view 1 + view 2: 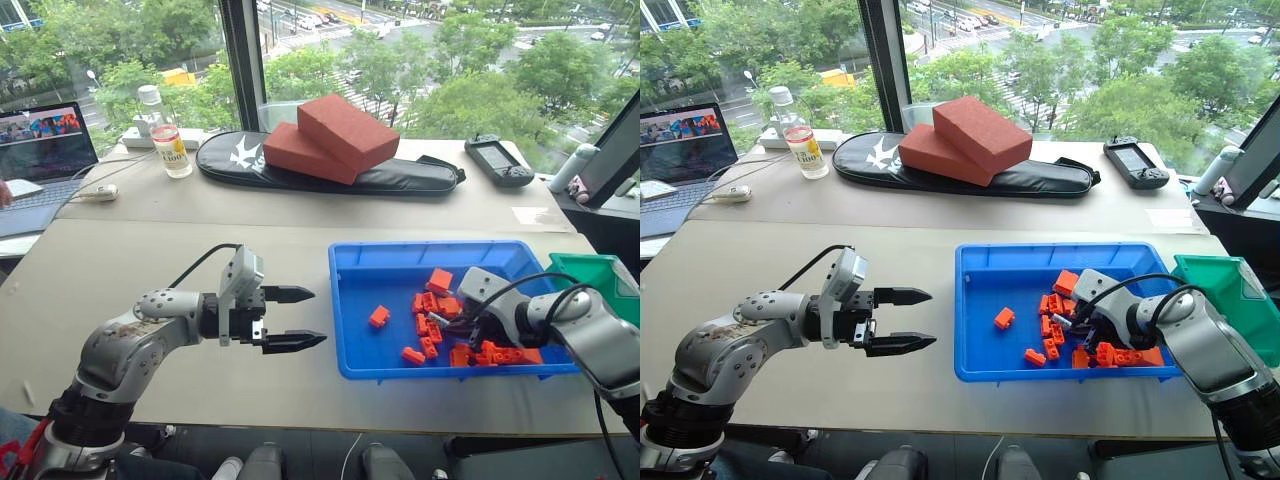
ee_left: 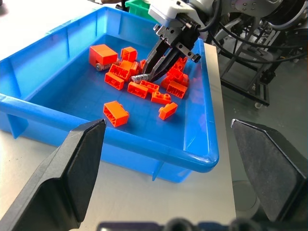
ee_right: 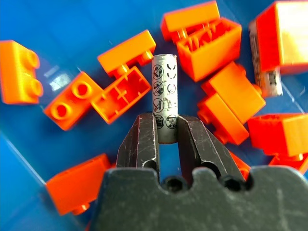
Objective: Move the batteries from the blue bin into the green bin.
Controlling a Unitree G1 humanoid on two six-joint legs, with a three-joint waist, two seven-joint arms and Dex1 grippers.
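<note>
Grey cylindrical battery (image 3: 164,98), long axis along right gripper (image 3: 165,139) fingers, over blue bin (image 1: 352,300)

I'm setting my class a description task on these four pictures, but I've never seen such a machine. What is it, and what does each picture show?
It is a humanoid robot with two arms, each ending in two black fingers. Two pictures look down from its head over a table; the other two look along each wrist. On the table sit a blue bin holding orange bricks, and a green bin to its right. The left fingers hang open beside the blue bin. The right fingers pinch a small grey battery among the bricks.
</note>
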